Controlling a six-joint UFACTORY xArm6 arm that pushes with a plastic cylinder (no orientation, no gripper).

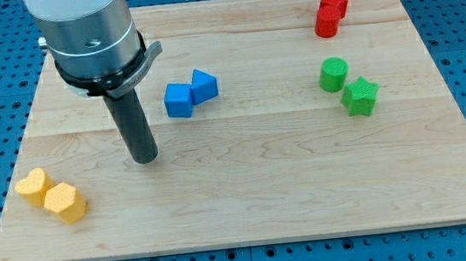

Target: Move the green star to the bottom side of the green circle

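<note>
**Fig.: Wooden board on blue pegboard**

Green star (pixel 360 97) lies just below-right of green circle (pixel 333 74), nr. view's right. Rod tip (pixel 144 159) rests on bare board (pixel 263 179), well left of both; arm has no claw, so no open/closed state.

My tip (pixel 144 159) down, rod upright

A silver-grey metal cylinder (pixel 86 25) narrows through a black collar (pixel 107 74) into 1 straight dark rod ending at my tip (pixel 144 160).
</note>
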